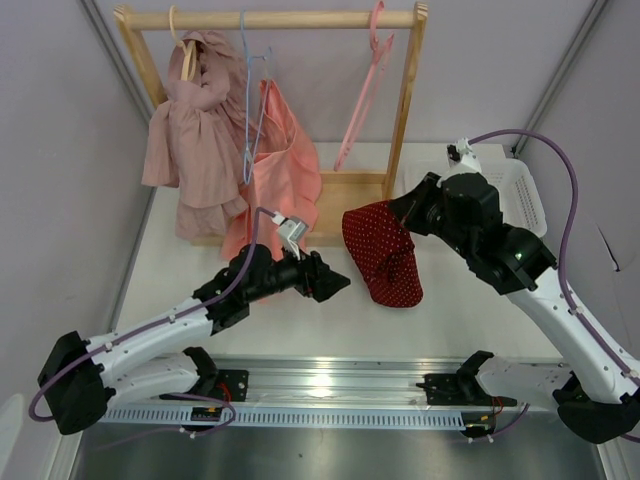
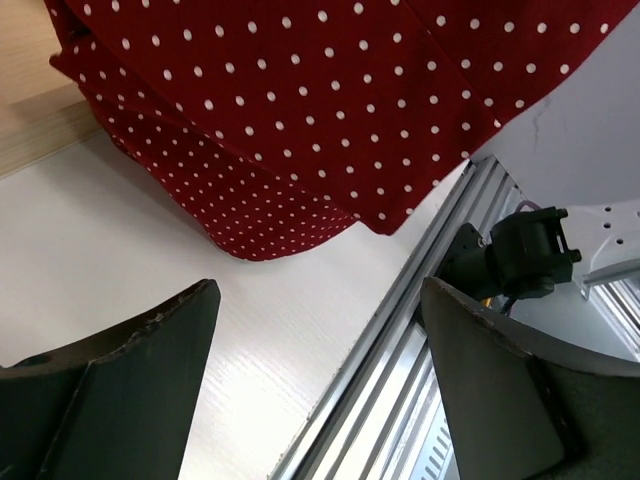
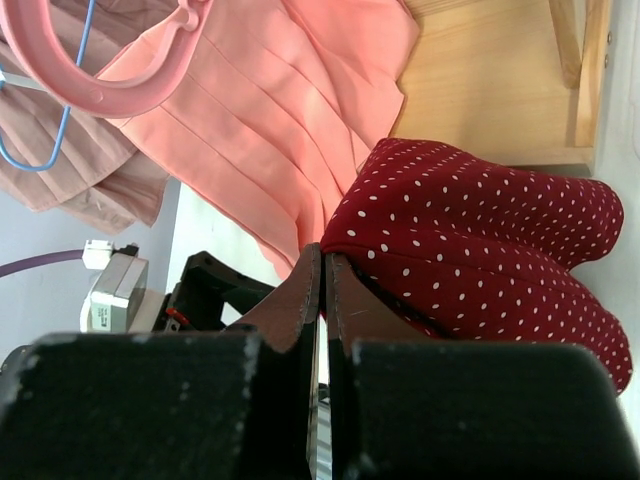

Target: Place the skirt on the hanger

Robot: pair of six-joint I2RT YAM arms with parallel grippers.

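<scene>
Centrally, the right claw is clamped on the skirt, the left claw gaping empty just left of it.

Left end effector spread wide; right end effector clamped tight.

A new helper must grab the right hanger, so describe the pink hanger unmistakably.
Find the wooden rack at the back. On its top rail, nearest the right post, hangs the pink hanger, tilted. It alone is pink plastic with nothing on it; the light blue wire hanger and tan wooden hanger sit further left.
</scene>
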